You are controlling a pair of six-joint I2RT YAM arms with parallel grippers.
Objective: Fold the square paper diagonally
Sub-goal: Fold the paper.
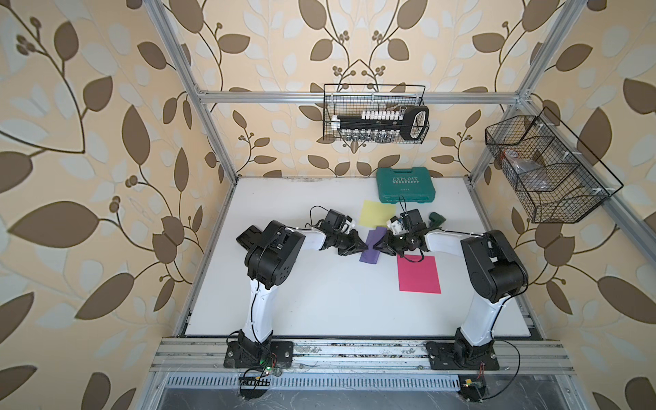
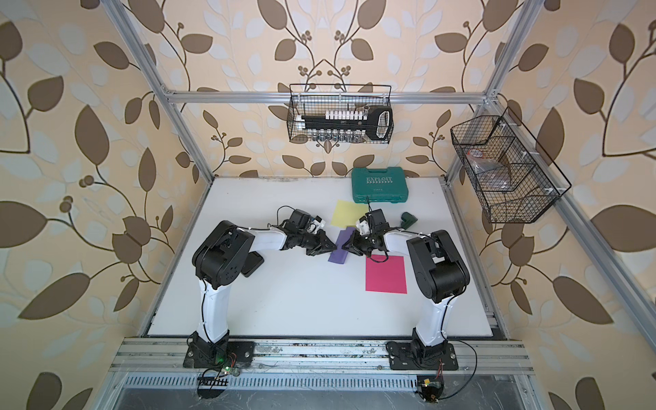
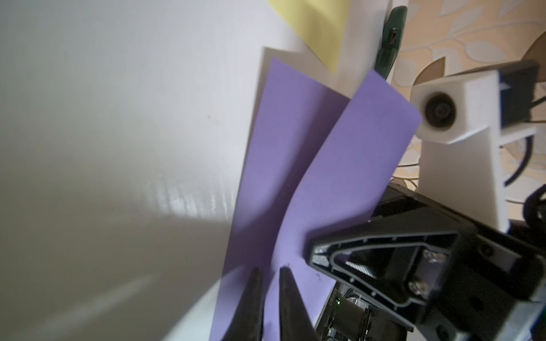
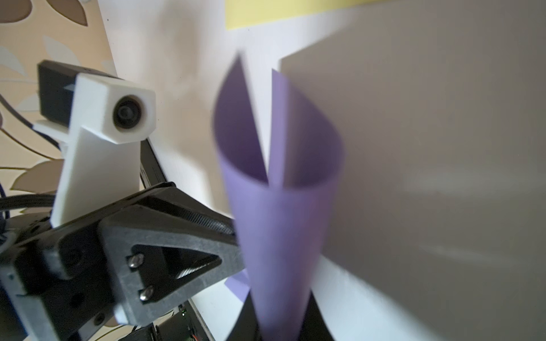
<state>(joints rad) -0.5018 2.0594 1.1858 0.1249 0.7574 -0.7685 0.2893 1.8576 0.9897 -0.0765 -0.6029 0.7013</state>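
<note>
Gripping purple paper (image 1: 370,256) in clenched right pincer (image 1: 379,247), left pincer (image 3: 269,274) barely parted at 9 o'clock; match corners before creasing.

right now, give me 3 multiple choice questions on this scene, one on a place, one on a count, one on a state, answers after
1. Where does the yellow paper lie?
A) between the purple paper and the green case
B) on the floor
C) stuck to the wall

2. How many coloured sheets are on the table?
A) two
B) three
C) five

3. What state is the purple paper in?
A) flat and untouched
B) curled up, held by the right gripper
C) torn in two

Answers:
1 A: both top views show it just in front of the case, beyond the purple sheet.
2 B: there are the yellow, the purple and the pink paper.
3 B: the right wrist view shows it bent over on itself, rising out of that gripper.
</note>
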